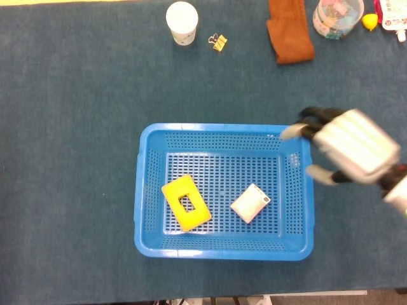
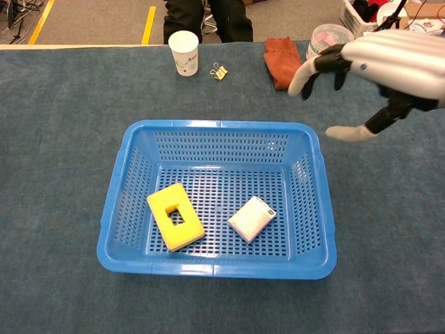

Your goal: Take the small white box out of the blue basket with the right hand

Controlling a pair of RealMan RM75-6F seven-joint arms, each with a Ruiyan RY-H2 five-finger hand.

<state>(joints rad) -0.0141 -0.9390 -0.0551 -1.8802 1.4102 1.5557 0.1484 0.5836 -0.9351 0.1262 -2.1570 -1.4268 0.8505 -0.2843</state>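
Inside the blue basket (image 1: 222,248) at lower centre, the small white box (image 1: 250,203) lies flat right of a yellow block (image 1: 186,203); it looks light, stiff, best pinched by its long edges. Right of frame, the right hand (image 1: 346,149) hovers empty, fingers spread.

The right robot hand (image 1: 346,149) is motion-blurred in the head view, its fingertips smeared, and its wrist runs off the right edge. In the chest view it (image 2: 379,66) is also cut by the right edge and hides most of the clear round plastic tub (image 2: 325,36) behind it. The rust-brown folded cloth (image 1: 289,28) is cropped by the top edge in the head view. Print on the white paper cup (image 2: 183,52) is too small to read.
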